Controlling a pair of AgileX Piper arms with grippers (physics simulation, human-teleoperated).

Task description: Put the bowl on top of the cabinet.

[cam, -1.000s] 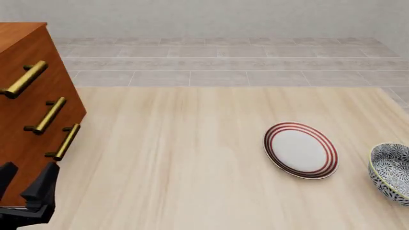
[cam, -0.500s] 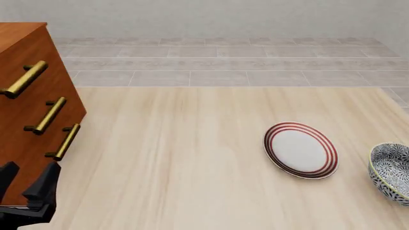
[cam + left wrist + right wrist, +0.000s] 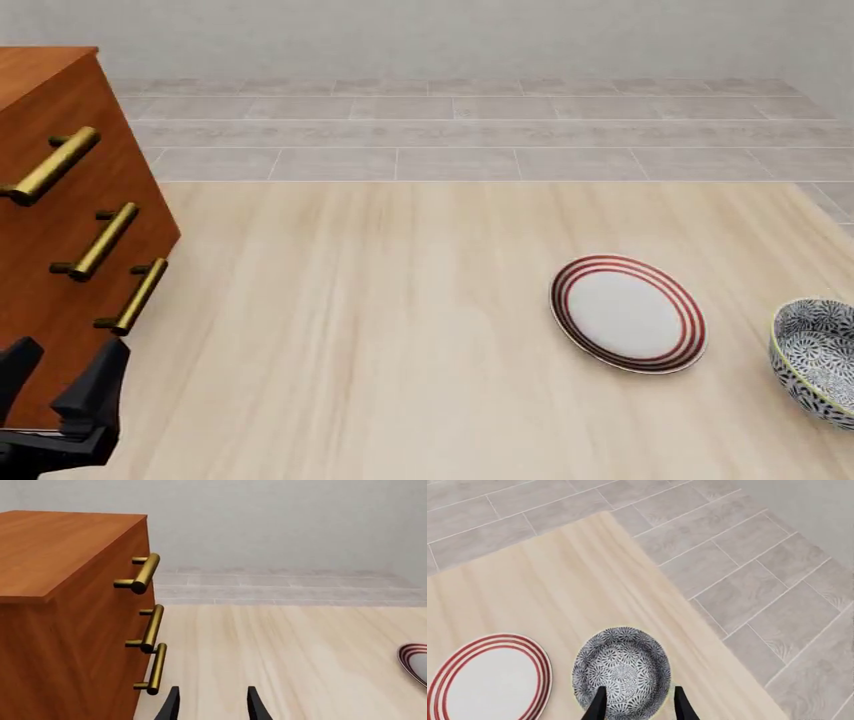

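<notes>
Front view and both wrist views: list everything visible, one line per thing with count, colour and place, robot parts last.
bowl: one, dark blue-and-white floral with pale rim, near right edge of the table, upright, apart from the plate.
plate: one, white with red rings, on the table right of centre, just left of the bowl.
cabinet: one, reddish-brown wood, standing at the table's left side.
handles: three, brass bars, on the cabinet's front.
table: one, pale wood grain, under everything.
floor: grey tiles, beyond the table.
left hand: one, black, open, low beside the cabinet's front, holding nothing.
right hand: one, black, open, above the bowl, seen only in its own wrist view.
</notes>
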